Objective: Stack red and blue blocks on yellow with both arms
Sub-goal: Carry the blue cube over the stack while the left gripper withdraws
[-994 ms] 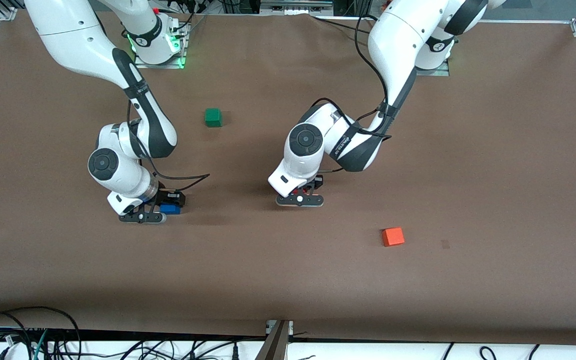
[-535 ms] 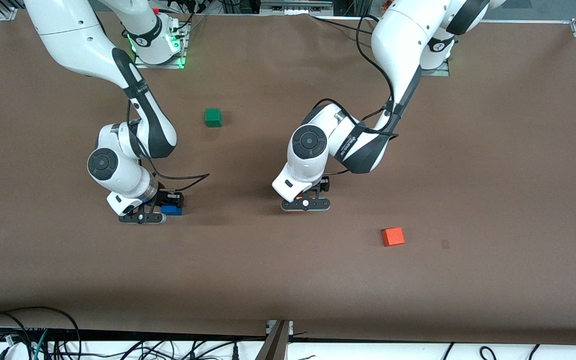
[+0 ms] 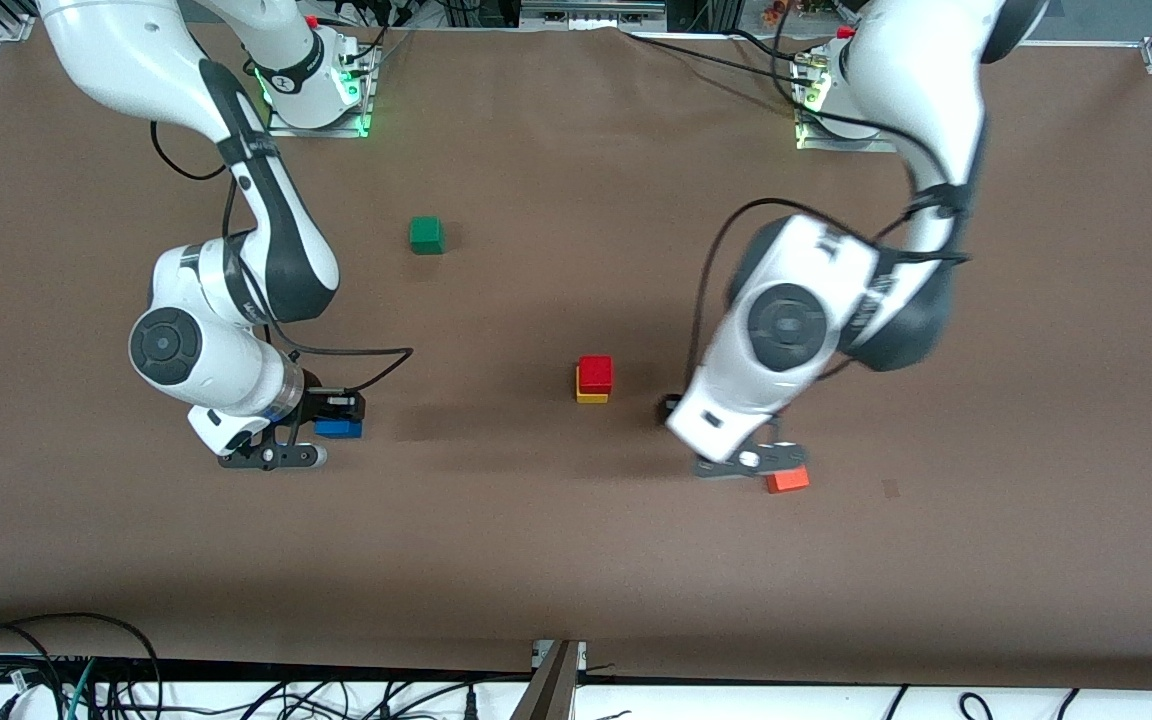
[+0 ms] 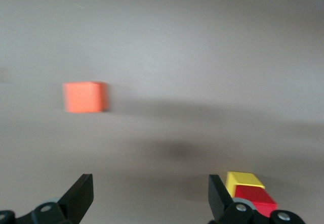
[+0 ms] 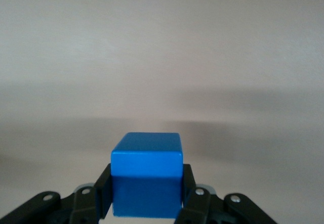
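We see little of the yellow cube [image 3: 591,397]: the red cube [image 3: 595,373] sits squarely on it near the table's middle, leaving a thin yellow edge. The left gripper [image 3: 748,461] hangs blurred over the brown table [image 3: 576,560], partly covering the lighter orange cube [image 3: 789,480]; its wrist view shows the fingers [image 4: 81,196] spread wide and empty. The right gripper [image 3: 308,430] is clamped on the smooth, matte blue cube [image 5: 147,181] (only its top and one face show), toward the right arm's end. A green cube [image 3: 426,234] sits apart, nearer the bases.
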Controlling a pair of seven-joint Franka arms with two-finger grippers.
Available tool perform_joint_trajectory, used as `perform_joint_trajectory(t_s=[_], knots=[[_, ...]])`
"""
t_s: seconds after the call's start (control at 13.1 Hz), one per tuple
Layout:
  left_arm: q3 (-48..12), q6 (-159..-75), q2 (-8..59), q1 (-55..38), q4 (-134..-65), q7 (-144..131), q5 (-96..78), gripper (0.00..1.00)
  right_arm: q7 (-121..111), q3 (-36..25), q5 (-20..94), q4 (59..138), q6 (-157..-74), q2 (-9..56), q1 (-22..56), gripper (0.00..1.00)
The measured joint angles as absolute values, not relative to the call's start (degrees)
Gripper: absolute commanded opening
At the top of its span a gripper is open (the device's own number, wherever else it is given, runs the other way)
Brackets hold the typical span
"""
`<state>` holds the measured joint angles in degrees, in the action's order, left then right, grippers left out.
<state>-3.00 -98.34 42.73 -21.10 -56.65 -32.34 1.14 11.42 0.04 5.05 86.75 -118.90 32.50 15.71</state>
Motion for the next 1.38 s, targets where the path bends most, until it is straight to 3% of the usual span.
perform_joint_trajectory(t_s=[0.15, 0.38, 0.76, 1.07, 1.38], knots=[[-3.0, -93.7, 38.1, -15.8, -56.5, -29.3, 1.1, 1.0, 15.6, 0.2, 5.1, 82.9, -115.6, 32.8, 20.0, 0.47], [-3.0, -87.0, 33.2, -7.3, -56.5, -22.0, -2.5, 1.0, 24.7, 0.3, 5.1, 75.4, -110.5, 34.9, 27.5, 0.47], [-2.8, -79.3, 27.6, 5.2, -57.4, -1.8, -3.6, 1.0, 36.1, 0.1, 4.9, 66.5, -110.7, 40.8, 37.9, 0.47], [-3.2, -80.0, 18.9, 5.4, -67.8, 2.0, 1.0, 1.0, 38.7, -0.1, 1.0, 64.7, -115.8, 45.3, 43.5, 0.47], [-4.4, -80.9, 13.1, 3.4, -75.5, 2.0, 1.9, 1.0, 38.8, -0.3, -1.2, 64.3, -116.4, 46.5, 44.1, 0.47]])
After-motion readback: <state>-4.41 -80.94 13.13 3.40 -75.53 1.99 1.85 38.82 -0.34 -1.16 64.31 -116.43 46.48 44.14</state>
